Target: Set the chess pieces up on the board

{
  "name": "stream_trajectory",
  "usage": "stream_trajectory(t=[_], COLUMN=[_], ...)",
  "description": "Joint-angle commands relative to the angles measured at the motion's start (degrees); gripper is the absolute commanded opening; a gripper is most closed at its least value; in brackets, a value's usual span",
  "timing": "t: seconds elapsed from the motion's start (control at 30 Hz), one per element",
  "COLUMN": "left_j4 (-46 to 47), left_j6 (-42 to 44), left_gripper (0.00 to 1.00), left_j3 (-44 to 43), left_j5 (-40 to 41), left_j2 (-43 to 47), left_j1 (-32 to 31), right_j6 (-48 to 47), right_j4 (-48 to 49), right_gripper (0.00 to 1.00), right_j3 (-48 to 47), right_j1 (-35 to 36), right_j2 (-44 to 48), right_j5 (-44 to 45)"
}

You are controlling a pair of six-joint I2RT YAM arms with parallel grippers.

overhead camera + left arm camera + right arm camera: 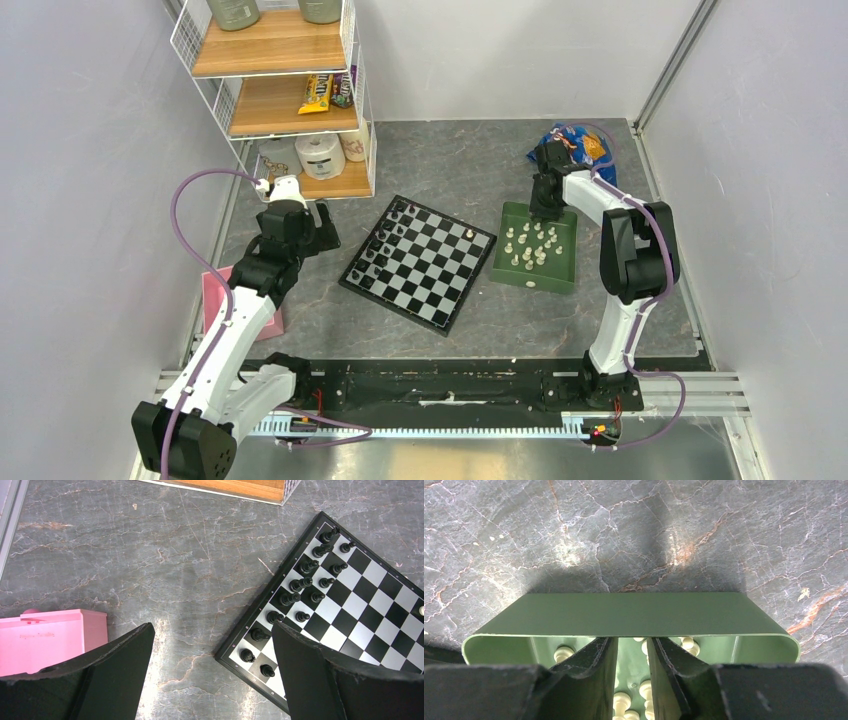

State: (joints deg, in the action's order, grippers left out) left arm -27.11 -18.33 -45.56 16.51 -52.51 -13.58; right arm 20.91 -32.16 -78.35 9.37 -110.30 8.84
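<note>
The board (430,275) lies in the middle of the table, with black pieces (385,245) ranked along its left side and one cream piece (469,233) near its far right edge. Several cream chess pieces (532,245) stand in a green tray (535,286) to the board's right. My right gripper (632,642) reaches down inside the tray's far wall (624,615), jaws narrowly open, gripping nothing; cream pieces (644,687) show on the floor through the gap. My left gripper (212,627) hangs wide open over bare table beside the board's (385,625) corner.
A wire shelf (280,90) with snack packs and paper rolls stands at the back left. A pink box (215,300) sits by the left arm. A blue snack bag (580,145) lies behind the tray. Walls close in on both sides.
</note>
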Motion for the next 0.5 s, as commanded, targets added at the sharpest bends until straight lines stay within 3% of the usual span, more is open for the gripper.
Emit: stream_trajectory(t=[0.0,0.47], left_j4=[1.01,1.01], left_j6=[1.91,1.92], left_gripper=[0.95,0.95], left_j3=[0.03,0.03], left_j5=[0.77,0.83], left_j2=[0.13,0.17], left_j1=[0.22,0.22], right_j6=[-0.34,-0.32], right_j4=[0.21,-1.4], right_gripper=[0.34,0.31], right_j3=[-0.58,-1.64], right_j1=[-0.26,-0.23], right_j2=[0.91,-0.5], right_j5=[0.15,-0.08])
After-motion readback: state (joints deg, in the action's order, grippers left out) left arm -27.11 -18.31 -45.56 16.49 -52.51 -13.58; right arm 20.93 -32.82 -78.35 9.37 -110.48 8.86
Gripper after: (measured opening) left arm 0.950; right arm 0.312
